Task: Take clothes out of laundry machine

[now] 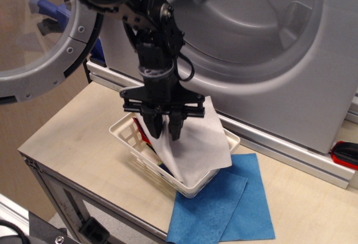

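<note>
The clothes, a pale grey-white cloth sheet, lie draped over the white plastic basket and sag into it. My gripper hangs straight down over the basket's left half. Its jaws stand spread, one black finger on each side of the sheet's upper left edge, not pinching it. The laundry machine stands behind, its round drum opening uncovered. Its clear-window door is swung open at the left.
Blue cloths lie flat on the wooden table under and right of the basket. Something red sits inside the basket. A red and black object lies at the right edge. The table's front edge is near.
</note>
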